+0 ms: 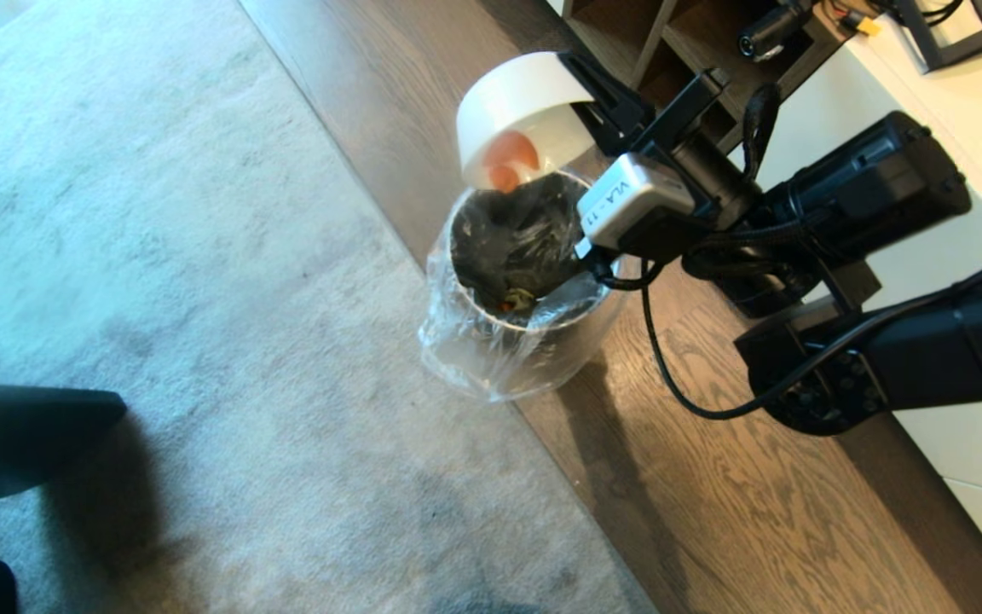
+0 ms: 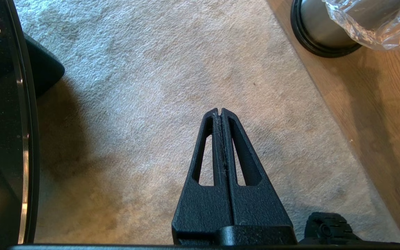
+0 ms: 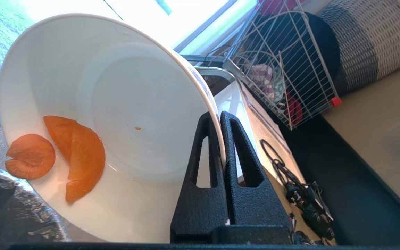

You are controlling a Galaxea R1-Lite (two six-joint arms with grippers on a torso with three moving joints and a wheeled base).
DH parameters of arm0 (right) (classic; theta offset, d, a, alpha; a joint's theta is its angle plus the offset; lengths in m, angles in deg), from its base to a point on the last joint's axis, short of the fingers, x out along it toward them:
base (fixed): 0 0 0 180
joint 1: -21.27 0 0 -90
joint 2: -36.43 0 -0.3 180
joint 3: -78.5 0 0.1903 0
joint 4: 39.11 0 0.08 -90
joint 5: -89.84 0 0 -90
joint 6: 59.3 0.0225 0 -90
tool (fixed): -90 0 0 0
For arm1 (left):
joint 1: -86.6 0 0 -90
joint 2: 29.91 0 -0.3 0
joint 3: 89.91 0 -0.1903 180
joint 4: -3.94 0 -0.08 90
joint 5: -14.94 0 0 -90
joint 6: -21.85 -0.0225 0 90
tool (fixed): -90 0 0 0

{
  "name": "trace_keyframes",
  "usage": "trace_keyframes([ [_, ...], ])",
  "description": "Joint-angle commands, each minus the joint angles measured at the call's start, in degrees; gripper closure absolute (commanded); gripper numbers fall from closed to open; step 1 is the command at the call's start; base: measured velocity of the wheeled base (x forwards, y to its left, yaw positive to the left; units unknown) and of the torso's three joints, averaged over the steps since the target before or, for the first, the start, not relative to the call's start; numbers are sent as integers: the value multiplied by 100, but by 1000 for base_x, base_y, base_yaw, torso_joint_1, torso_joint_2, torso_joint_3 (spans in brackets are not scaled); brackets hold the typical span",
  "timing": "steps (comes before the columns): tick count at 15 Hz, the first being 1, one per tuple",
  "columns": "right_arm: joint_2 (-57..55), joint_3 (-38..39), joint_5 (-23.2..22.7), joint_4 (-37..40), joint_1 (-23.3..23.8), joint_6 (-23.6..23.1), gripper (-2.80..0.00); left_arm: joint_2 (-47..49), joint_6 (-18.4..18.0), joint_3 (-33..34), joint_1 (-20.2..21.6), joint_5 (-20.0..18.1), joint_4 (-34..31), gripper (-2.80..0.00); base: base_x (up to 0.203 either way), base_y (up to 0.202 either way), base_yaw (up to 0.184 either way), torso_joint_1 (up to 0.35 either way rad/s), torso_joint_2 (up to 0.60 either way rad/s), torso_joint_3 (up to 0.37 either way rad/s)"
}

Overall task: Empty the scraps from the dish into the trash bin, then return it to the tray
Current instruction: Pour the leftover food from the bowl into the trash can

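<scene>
Two orange carrot slices point(image 3: 71, 156) cling inside glossy white dish point(image 3: 116, 104), right gripper point(image 3: 221, 118) pinching rim, over bag-lined bin point(image 1: 516, 281).

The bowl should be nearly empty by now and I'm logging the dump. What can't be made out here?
- Tray: in no view.
- Trash bin depths: head view, dark inside, partly covered by the right gripper.
- Dish lower rim: right wrist view, cut off by the edge.
- Carrot slices: stuck or sliding, unclear.

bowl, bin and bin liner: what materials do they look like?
Dish: likely glazed ceramic, possibly melamine; glossy plain white with a thin rim.
Trash bin: looks like brushed metal, silver-grey wall with a black base ring.
Liner: thin clear plastic film, crinkled and folded over the rim.
</scene>
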Motion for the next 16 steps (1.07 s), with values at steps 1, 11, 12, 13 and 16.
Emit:
trace_keyframes([
  [1,115,-35,-28,-261,84,-47,0,-2,5,0,0,2,1,0,0,0,0,0,0,0],
  [11,109,-300,-269,-261,83,-56,0,-2,5,0,0,2,1,0,0,0,0,0,0,0],
  [12,123,-304,-279,-261,81,-72,0,-2,5,0,0,2,1,0,0,0,0,0,0,0],
  [13,167,-307,-334,-262,79,-107,0,-2,5,0,0,2,1,0,0,0,0,0,0,0],
  [16,346,-330,-511,-261,73,-159,0,-2,5,0,0,2,1,0,0,0,0,0,0,0],
])
